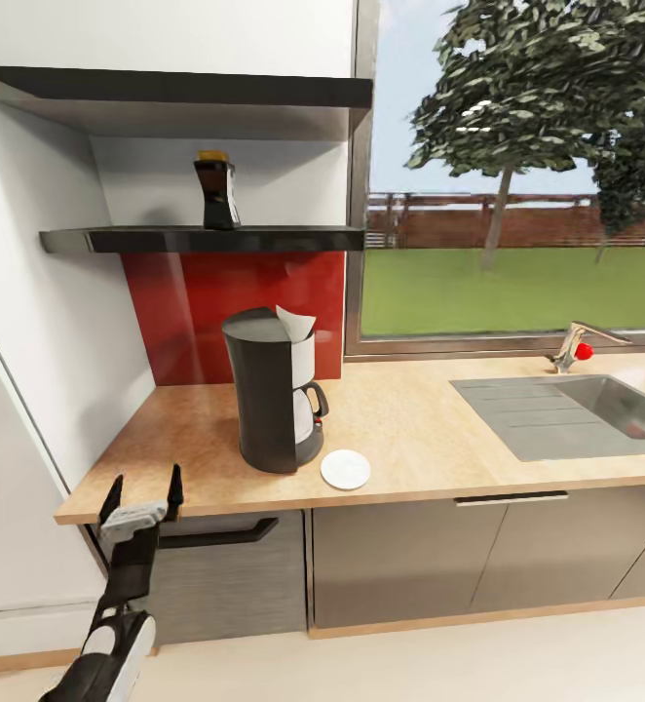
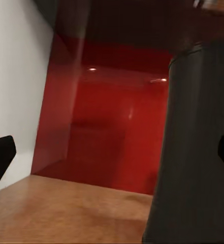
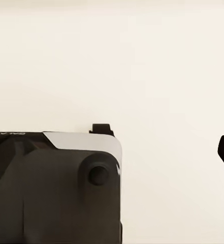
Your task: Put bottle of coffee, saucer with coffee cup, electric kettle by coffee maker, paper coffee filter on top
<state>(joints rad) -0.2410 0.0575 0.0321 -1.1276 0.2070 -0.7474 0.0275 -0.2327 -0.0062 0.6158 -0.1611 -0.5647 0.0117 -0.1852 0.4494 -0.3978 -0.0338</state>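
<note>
Left hand open and empty at the worktop front edge, coffee maker with paper filter on top, saucer just beside it, coffee bottle on the shelf, right hand's state impossible to tell.

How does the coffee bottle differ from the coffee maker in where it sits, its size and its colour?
The bottle of coffee stands up on the kitchen shelf, while the coffee maker stands below on the kitchen countertop. The bottle of coffee is small and slim; the coffee maker is much taller and bulkier. The bottle is dark brown with a golden-orange lid; the maker is dark grey with white paper poking from its top. Both stand upright.
</note>
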